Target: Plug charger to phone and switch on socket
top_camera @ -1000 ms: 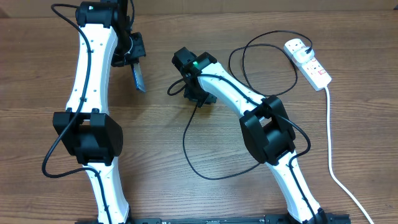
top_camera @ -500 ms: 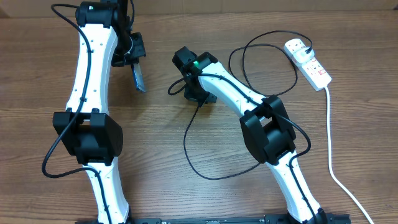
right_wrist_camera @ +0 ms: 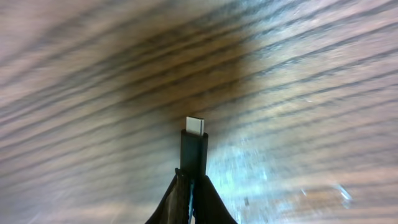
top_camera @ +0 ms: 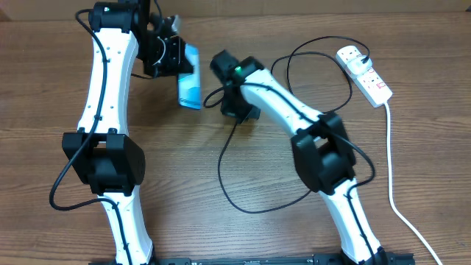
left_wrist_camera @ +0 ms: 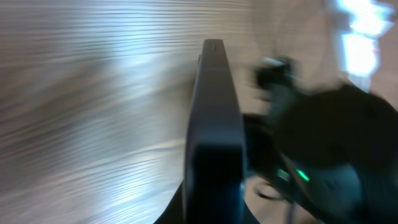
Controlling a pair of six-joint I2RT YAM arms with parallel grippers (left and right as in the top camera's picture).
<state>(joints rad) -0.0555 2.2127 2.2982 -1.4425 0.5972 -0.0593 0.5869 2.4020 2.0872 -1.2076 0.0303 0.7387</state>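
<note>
Plugging in looks to be the step in hand. The left pincer (top_camera: 174,60) pinches the phone (top_camera: 189,86) far left over the desk (top_camera: 44,221), its long axis running far to near. The right pincer (right_wrist_camera: 191,186) pinches the charger (right_wrist_camera: 194,146), its tip aimed deskward. Next, the 2 need aligning. The socket (top_camera: 364,72) lies far right.

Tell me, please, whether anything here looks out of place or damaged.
Nothing looks spilled or damaged. The phone is tilted in the left gripper, and the charger cable lies in loose loops from the right gripper to the power strip.
</note>
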